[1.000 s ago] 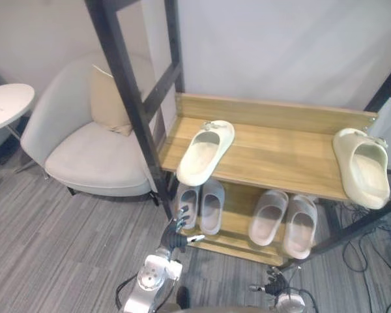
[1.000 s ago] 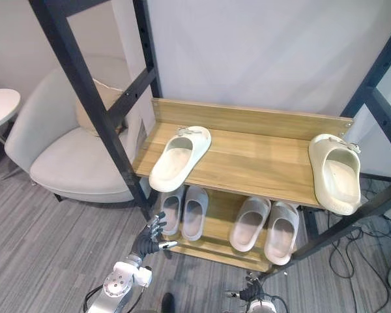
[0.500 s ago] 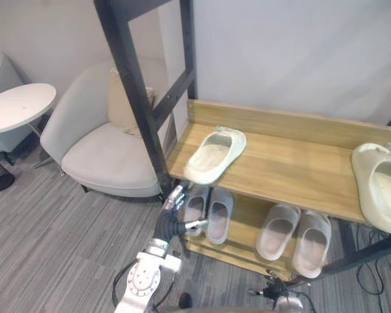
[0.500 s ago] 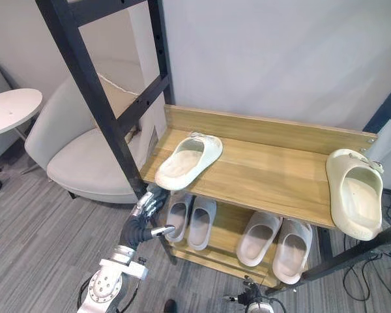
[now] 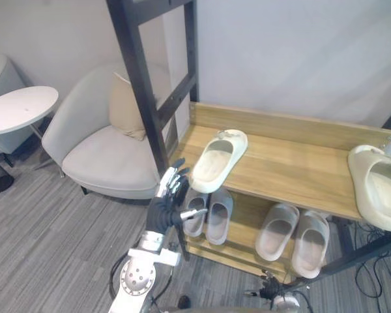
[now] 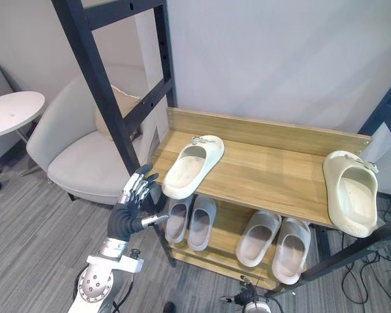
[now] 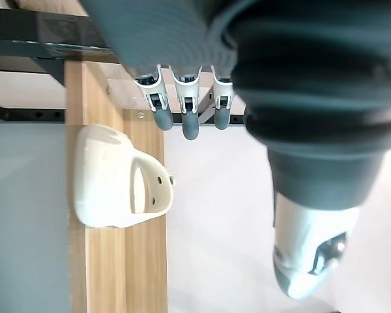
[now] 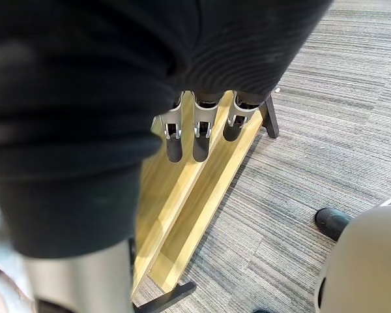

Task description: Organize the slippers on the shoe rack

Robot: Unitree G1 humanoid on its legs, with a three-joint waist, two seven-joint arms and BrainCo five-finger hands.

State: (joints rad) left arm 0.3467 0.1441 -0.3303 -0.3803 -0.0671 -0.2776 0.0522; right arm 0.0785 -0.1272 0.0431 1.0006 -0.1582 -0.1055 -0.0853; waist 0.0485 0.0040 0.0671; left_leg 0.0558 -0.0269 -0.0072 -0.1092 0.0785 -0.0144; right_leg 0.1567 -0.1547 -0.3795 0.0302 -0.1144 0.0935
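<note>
Currently left hand hovers spread, empty, off left front corner of shoe rack, near 1 slipper. Right hand hangs relaxed, empty.

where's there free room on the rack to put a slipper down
On the top shelf a wide bare stretch lies between the left slipper and the right slipper. The lower shelf is crowded: two grey pairs fill it, with a narrow gap between them. The left robot hand hovers open off the front left corner.
</note>
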